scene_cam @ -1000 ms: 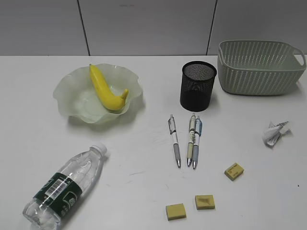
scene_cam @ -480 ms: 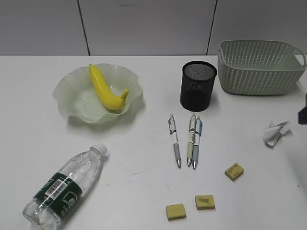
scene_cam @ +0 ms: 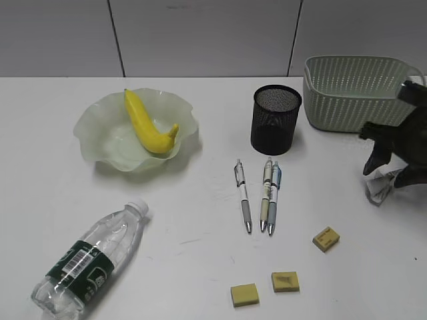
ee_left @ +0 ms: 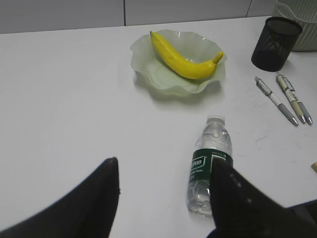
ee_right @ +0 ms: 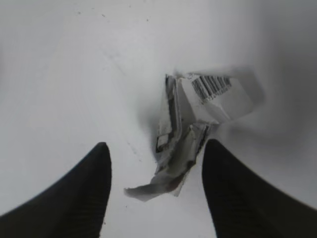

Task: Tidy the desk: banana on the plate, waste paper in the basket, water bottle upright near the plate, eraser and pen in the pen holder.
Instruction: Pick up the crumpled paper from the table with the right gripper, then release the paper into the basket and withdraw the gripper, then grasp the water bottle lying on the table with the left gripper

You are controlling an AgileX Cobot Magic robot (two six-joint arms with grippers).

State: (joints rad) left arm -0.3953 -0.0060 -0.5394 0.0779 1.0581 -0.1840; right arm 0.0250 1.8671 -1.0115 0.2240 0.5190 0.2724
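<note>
Waste paper [ee_right: 190, 126] lies between the right end effector's [ee_right: 156, 191] spread fingers.

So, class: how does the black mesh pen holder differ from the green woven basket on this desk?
The pen holder is black; the basket is pale grey-green. The pen holder is a round, narrow cup; the basket is wide and rectangular, with cut-out handles. The pen holder's wall is fine mesh; the basket's is a woven pattern. Both stand upright with open tops and perforated walls.
</note>
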